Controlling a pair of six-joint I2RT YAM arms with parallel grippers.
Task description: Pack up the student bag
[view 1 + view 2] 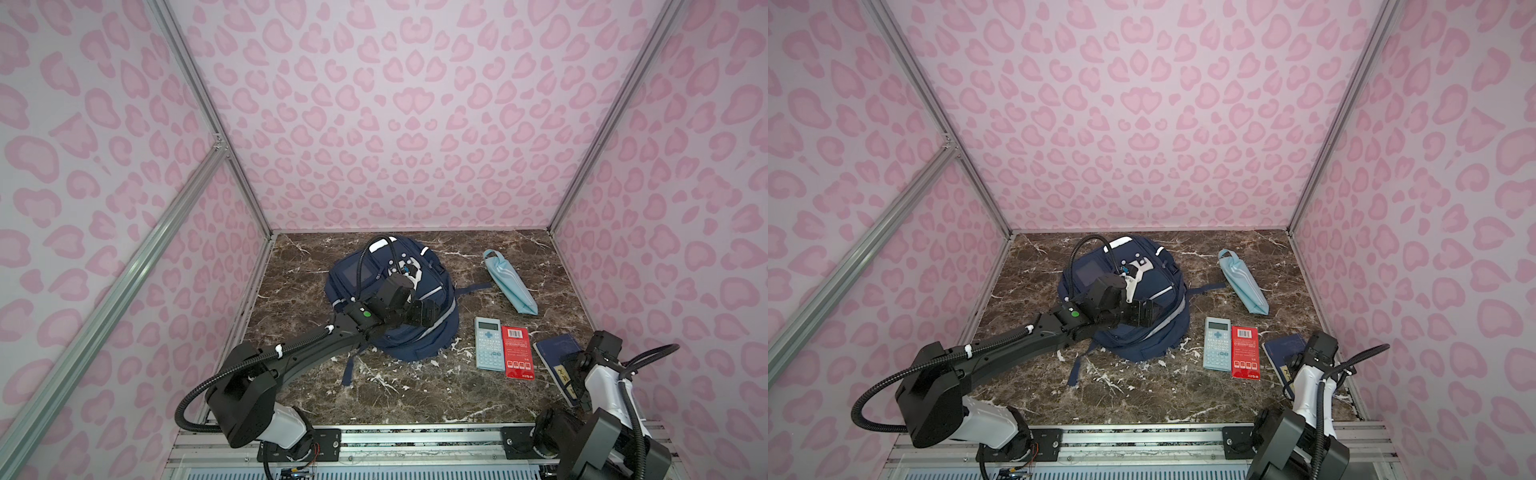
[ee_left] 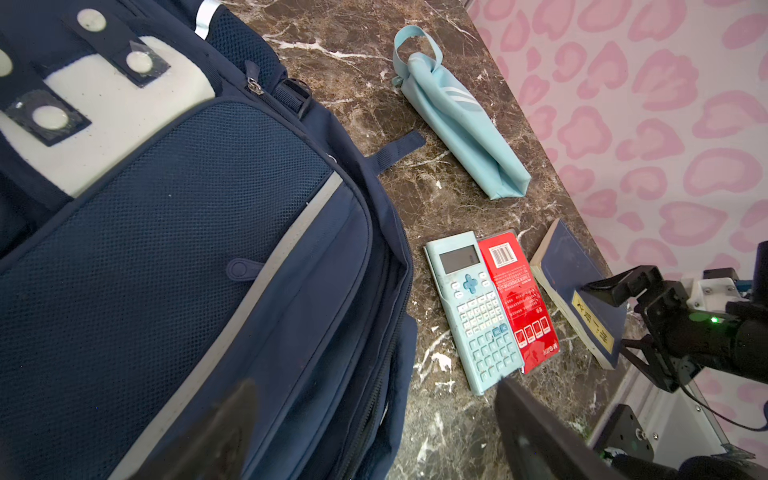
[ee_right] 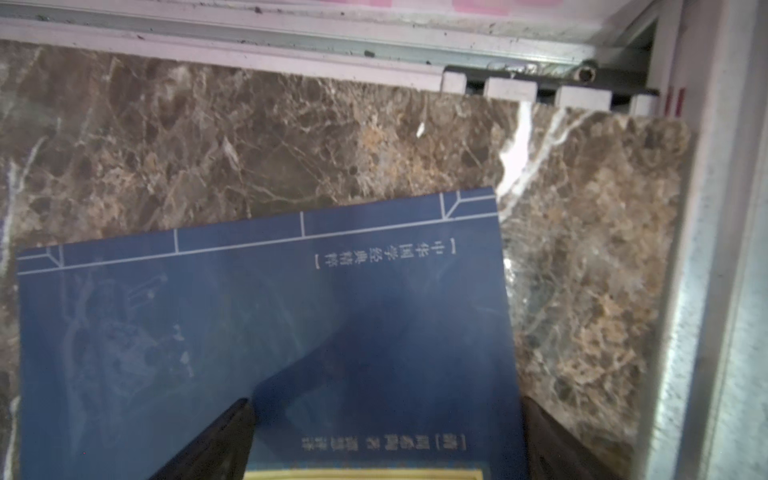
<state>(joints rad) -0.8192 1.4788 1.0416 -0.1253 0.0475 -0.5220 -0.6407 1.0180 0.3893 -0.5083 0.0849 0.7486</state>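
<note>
- Lying flat and front up toward the back left of the marble-patterned counter [image 1: 415, 395], the student bag [image 1: 407, 345] sits under the left arm [image 1: 316, 345]. The left jaws hang spread wide and empty above its side seam, and we judge that a stance for finding a zip.
- We see soft navy fabric, a mesh-faced front pocket [image 2: 166, 232], grey reflective stripes and a white patch [image 2: 116, 124] with round domed dots. The bag slumps rather than stands, so we expect it to give under a push.
- We see no compartment gaping open, and we reckon the bag must be opened before anything goes in.
- Near the bag's right side but apart from it, a pale blue calculator [image 2: 473, 307] and a glossy red pack [image 2: 519, 299] lie flat, touching edge to edge. Both are thin, hard slabs set within the right arm's reach.
- Farther back lies a light blue pouch [image 2: 461, 120], limp and creased, with a loop handle.
- At the near right corner the right arm [image 1: 602, 382] holds the right jaws spread over the end of a dark blue paperback book [image 3: 249, 324]. We cannot tell whether they touch the cover, but we judge this book first in line for packing.
</note>
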